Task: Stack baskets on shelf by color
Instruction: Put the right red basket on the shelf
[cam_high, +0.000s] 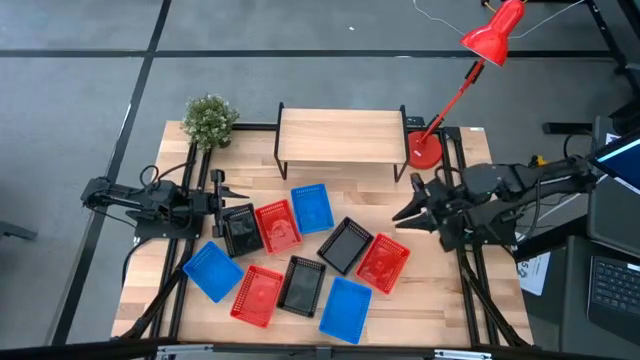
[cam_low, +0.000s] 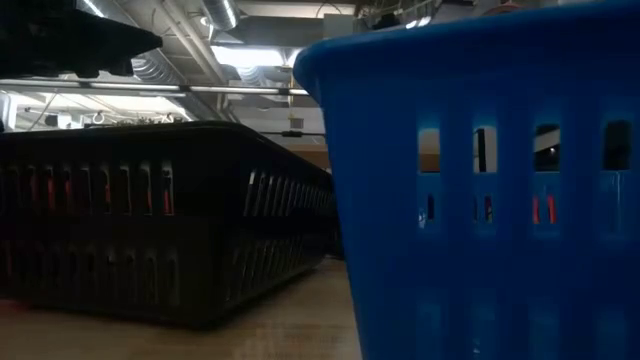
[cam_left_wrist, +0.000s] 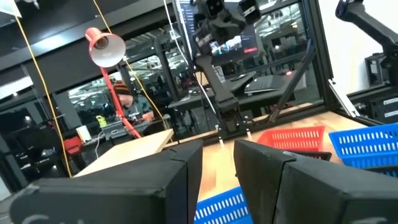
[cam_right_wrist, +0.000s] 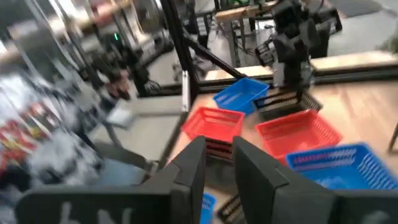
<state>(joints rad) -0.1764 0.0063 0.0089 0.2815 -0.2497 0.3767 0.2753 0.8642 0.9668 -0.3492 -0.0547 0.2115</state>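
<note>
Nine baskets lie scattered on the tabletop in front of the shelf, whose board carries nothing. Blue baskets, red baskets and black baskets rest on their bottoms, some overlapping. My left gripper hovers at the table's left, just beyond the leftmost black basket, fingers a little apart. My right gripper hovers at the right, past the right-hand black and red baskets, also narrowly open.
A small potted plant stands at the shelf's left end. A red desk lamp has its base at the shelf's right end, its arm reaching up and right. The low view is filled by a black basket and a blue one.
</note>
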